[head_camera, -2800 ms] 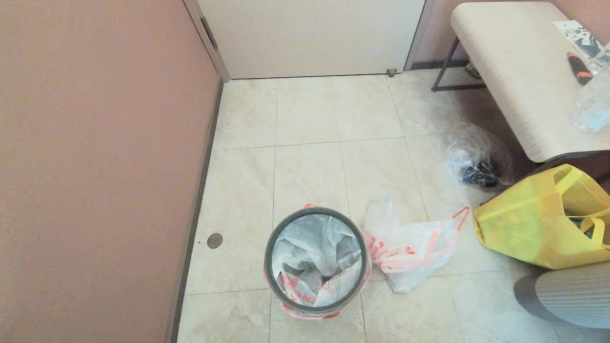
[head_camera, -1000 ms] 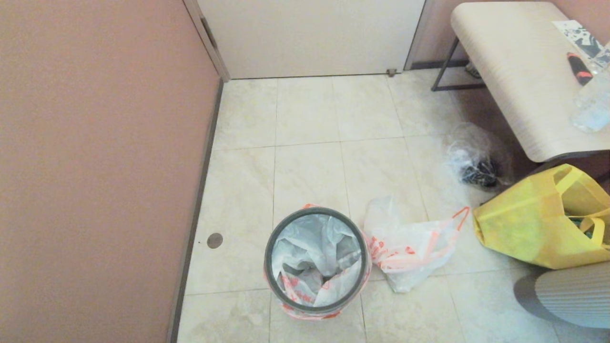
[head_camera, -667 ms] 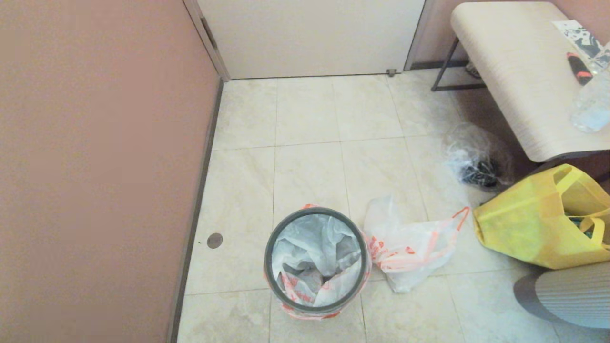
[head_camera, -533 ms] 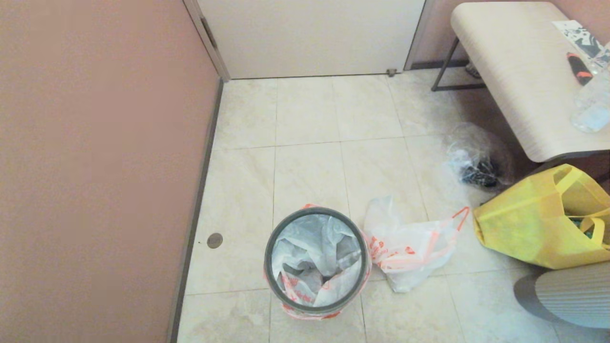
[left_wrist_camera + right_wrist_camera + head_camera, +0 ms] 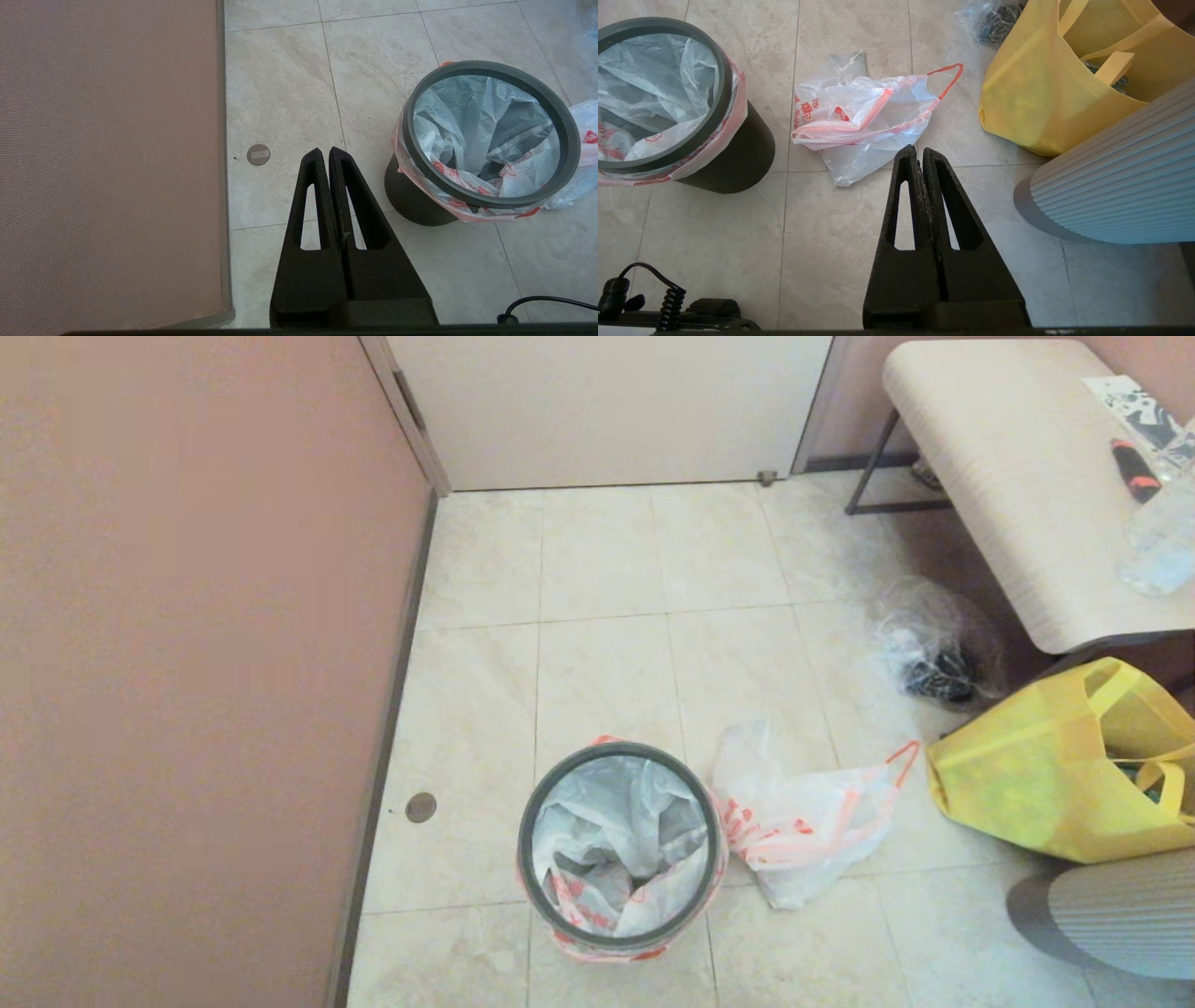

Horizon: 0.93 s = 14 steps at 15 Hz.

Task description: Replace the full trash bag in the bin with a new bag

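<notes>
Black plastic bin [image 5: 621,847]: I used it as my landmark; it stood on the pale floor tiles [image 5: 607,663], its grey ring [image 5: 490,135] seated on top over a bag's hem.
Bag in the bin [image 5: 616,845]: I saw translucent white film with red print lining the inside, crumpled toward the middle, its orange-red hem folded out under the ring. I could not make out what lay beneath the folds.
Bag on the floor [image 5: 803,821]: a second translucent white bag with red print lay collapsed just beside the bin, on its right in the head view, one orange-red drawstring loop trailing away from the bin.
Yellow tote [image 5: 1055,770]: it sat further from the bin on that same side, beyond the floor bag, mouth open.
Clear bag [image 5: 934,649]: with dark items inside, it lay well apart from the bin, behind the tote and under the pale bench [image 5: 1018,485].
Left gripper [image 5: 325,151]: I had it above the floor near the bin, on the wall side, fingers pressed together, holding nothing.
Right gripper [image 5: 919,150]: it hung above the tiles near the floor bag's edge, on the bin's tote side, fingers pressed together and empty.
</notes>
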Tool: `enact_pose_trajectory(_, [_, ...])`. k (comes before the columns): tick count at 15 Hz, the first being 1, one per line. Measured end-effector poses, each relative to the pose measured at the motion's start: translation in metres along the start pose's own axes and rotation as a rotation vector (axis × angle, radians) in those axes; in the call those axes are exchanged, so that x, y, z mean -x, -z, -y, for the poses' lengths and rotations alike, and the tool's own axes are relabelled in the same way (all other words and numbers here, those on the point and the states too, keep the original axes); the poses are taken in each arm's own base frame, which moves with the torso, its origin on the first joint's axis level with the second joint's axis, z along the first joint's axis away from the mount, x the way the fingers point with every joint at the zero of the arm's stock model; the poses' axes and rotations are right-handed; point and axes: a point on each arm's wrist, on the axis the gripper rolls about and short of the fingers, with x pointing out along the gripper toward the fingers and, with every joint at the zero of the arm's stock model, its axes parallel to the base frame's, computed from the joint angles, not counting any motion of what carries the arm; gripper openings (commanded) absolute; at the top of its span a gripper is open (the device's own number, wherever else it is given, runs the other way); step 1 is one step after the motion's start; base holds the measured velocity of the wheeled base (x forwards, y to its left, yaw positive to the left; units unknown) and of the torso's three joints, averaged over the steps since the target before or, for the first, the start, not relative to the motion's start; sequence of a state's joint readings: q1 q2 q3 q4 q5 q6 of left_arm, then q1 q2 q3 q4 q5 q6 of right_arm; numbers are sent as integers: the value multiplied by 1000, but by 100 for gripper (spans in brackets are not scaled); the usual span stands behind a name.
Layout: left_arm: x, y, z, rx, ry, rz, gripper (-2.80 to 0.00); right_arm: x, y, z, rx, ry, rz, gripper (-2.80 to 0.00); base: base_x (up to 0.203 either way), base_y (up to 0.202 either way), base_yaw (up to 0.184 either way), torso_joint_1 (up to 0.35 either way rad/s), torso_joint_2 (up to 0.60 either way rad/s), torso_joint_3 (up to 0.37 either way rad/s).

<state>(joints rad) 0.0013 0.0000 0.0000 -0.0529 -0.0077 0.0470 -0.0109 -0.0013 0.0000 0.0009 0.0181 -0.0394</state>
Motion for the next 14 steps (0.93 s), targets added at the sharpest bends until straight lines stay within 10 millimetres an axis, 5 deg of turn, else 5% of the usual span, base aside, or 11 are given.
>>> enact_pose_trajectory(14, [0, 0, 0, 0, 0, 0, -280, 0, 0, 0, -1, 0, 1, -280, 0, 0, 0, 0, 0, 0])
